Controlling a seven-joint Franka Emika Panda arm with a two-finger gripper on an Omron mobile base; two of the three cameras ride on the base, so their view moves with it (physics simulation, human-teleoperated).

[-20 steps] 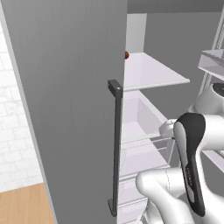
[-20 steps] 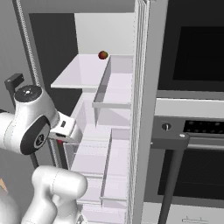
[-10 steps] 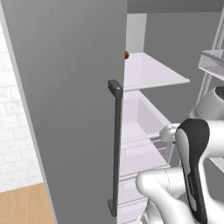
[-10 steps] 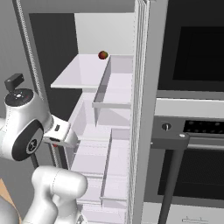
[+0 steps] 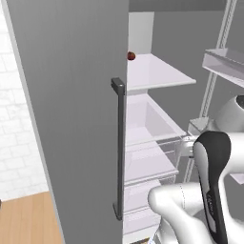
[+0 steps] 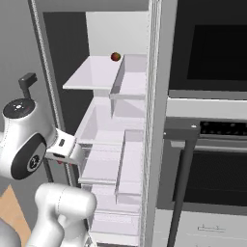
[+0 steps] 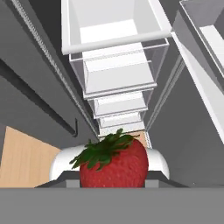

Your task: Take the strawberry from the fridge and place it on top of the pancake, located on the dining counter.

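Retreat is what I read in the left base view: over the last second the arm has drawn back from the tall matte grey fridge (image 5: 71, 109) with white shelves, its wrist now nearer me. A darker round red fruit (image 5: 131, 56) sits on the upper shelf, half cut off by the door edge.

From the right base view the same fruit (image 6: 115, 57) rests far back on that shelf; the gripper itself is in view beside the arm's joint.

Through the hand view the bright red, green-capped strawberry (image 7: 113, 162) sits at the bottom between the fingers, apparently clamped, though the fingertips are hidden. So I judge the pick done, with carrying next.
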